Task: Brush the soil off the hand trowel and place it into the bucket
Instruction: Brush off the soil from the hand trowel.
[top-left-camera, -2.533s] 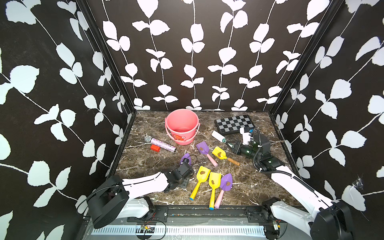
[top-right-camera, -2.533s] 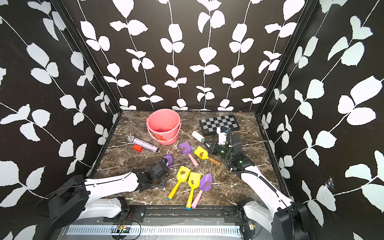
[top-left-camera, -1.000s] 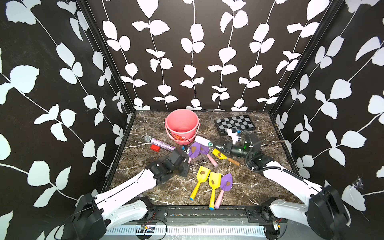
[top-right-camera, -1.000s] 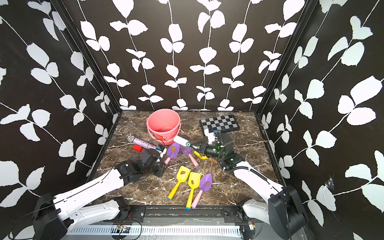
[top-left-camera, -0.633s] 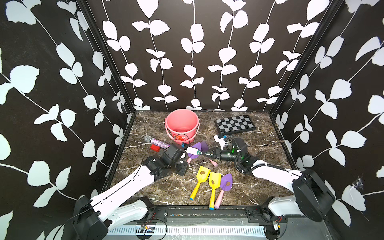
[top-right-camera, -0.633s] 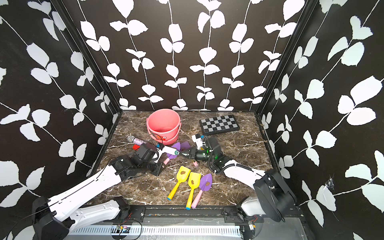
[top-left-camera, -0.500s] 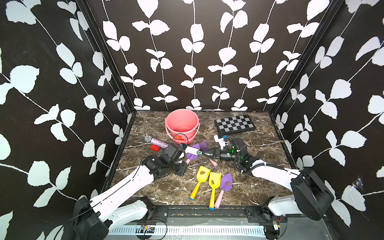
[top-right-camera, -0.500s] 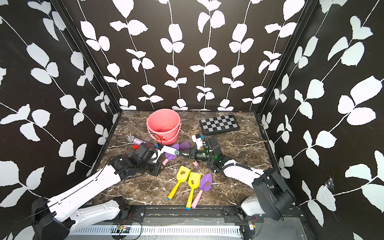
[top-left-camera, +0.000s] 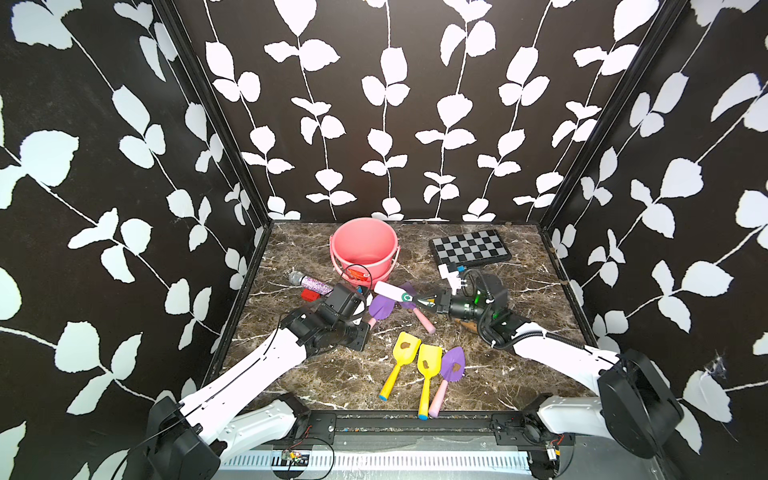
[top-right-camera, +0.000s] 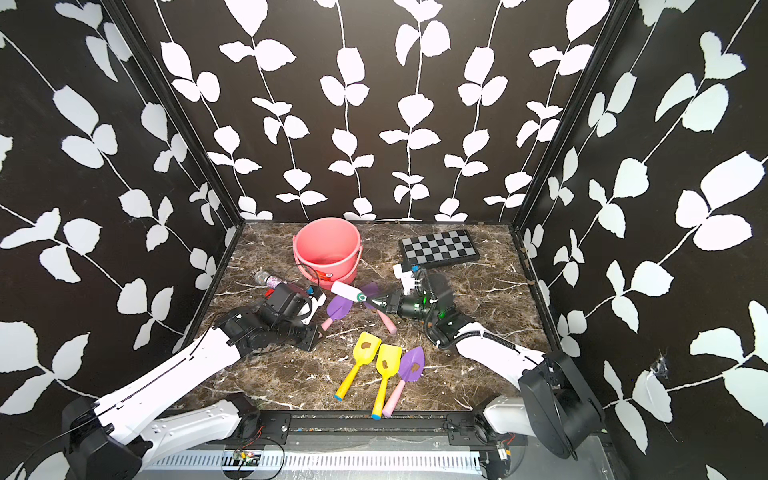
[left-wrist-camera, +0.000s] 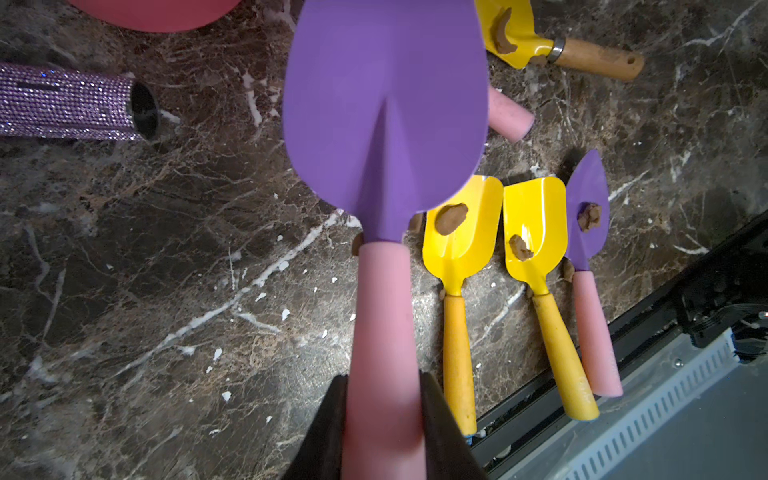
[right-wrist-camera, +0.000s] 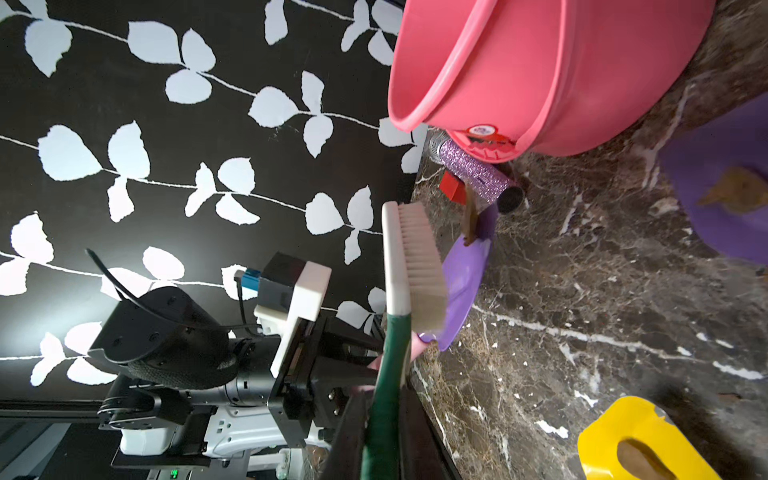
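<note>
Gripping the purple trowel (left-wrist-camera: 384, 104) by its handle, the left claw (left-wrist-camera: 382, 415) points the blade toward the bucket (right-wrist-camera: 623, 83), while the right claw (right-wrist-camera: 384, 415) clamps a brush (right-wrist-camera: 411, 257) across it.

Desk (left-wrist-camera: 124, 249): brown marble-look, polished, glare patch. Bucket (right-wrist-camera: 582, 75): smooth pink plastic, faint sheen. Trowel (left-wrist-camera: 384, 104): purple blade satin, pink grip matt. Yellow scoop (left-wrist-camera: 469, 253): glossy (enamel-like). Soil (left-wrist-camera: 451, 218): dull, lumpy. Purple tube (left-wrist-camera: 62, 104): glittery, rough. Brush (right-wrist-camera: 415, 257): fine white bristles. Wooden handle (left-wrist-camera: 598, 58), bare; metal ferrule (left-wrist-camera: 557, 45) shiny
</note>
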